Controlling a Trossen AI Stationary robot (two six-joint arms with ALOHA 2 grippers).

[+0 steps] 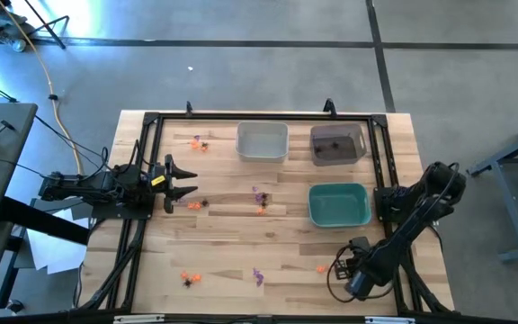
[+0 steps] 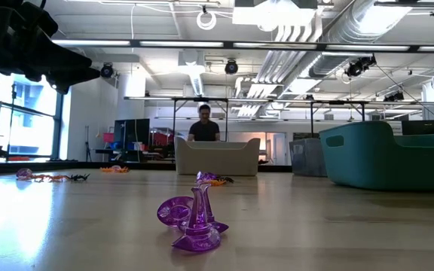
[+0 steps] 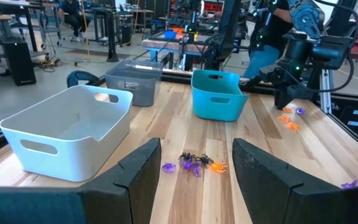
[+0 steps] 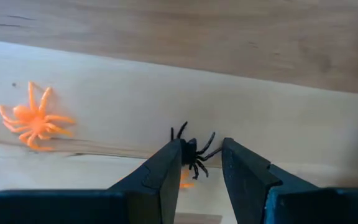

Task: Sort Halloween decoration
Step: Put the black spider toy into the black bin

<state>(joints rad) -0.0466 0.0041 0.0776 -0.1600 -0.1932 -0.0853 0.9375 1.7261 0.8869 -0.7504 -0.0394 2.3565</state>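
**Now closing in on a black spider**

Right now my right gripper [image 4: 201, 163] sits low at the desk's [image 1: 241, 243] near right edge, jaws narrowed around a black spider [image 4: 193, 150], not visibly clamped, so it can go to a bin. Other trinkets lie scattered. My left gripper [image 1: 185, 184] waits partly open at the left side.

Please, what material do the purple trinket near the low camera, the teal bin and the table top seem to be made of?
Purple trinket: probably clear tinted plastic, glossy; light passes through it and it shows bright highlights.
Teal bin: likely moulded plastic, smooth, slightly matte; one even colour, rounded corners, cut-out handle.
Table top: wood, apparently joined strips with a light sheen; grain lines show.
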